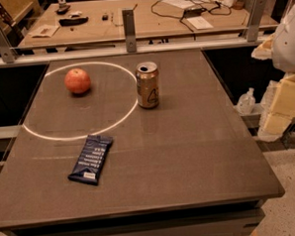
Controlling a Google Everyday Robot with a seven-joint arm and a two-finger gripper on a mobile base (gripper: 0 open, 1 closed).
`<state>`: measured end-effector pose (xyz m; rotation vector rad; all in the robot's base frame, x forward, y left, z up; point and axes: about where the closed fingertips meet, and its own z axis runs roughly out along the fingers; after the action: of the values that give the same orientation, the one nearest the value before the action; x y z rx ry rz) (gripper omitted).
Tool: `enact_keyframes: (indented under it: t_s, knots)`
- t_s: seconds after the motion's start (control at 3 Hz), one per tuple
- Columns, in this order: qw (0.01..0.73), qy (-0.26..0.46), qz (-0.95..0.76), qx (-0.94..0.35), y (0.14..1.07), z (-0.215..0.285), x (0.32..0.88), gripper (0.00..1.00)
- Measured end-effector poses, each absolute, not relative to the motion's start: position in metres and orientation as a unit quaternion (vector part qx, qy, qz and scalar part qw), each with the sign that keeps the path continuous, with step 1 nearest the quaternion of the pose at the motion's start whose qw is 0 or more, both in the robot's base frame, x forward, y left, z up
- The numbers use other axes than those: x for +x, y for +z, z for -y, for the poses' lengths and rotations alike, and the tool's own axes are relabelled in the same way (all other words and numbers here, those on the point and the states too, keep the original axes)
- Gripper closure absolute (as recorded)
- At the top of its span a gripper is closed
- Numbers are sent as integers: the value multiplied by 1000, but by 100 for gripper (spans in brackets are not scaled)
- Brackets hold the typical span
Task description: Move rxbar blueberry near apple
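The rxbar blueberry (91, 159) is a flat dark-blue wrapper with white text, lying on the grey table (199, 152) toward the front left, its pale label at the near end. The apple (77, 81) is round and red-orange and rests at the back left, inside a ring of light. My gripper (281, 105) hangs off the table's right edge, below a white arm section (289, 38), far from both the bar and the apple. Nothing is seen in its grasp.
A gold can (148, 84) stands upright near the table's middle back, right of the apple. A railing with metal posts (128, 24) runs behind the table, with a cluttered wooden desk beyond. A small clear bottle (246, 103) sits off the right side.
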<state>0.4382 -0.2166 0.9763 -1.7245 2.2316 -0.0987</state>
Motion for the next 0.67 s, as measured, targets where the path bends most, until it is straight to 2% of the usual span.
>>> enact_keyframes:
  t_s: [0.67]
  knots:
    - [179,-15,-769,-614,974,209,434,0]
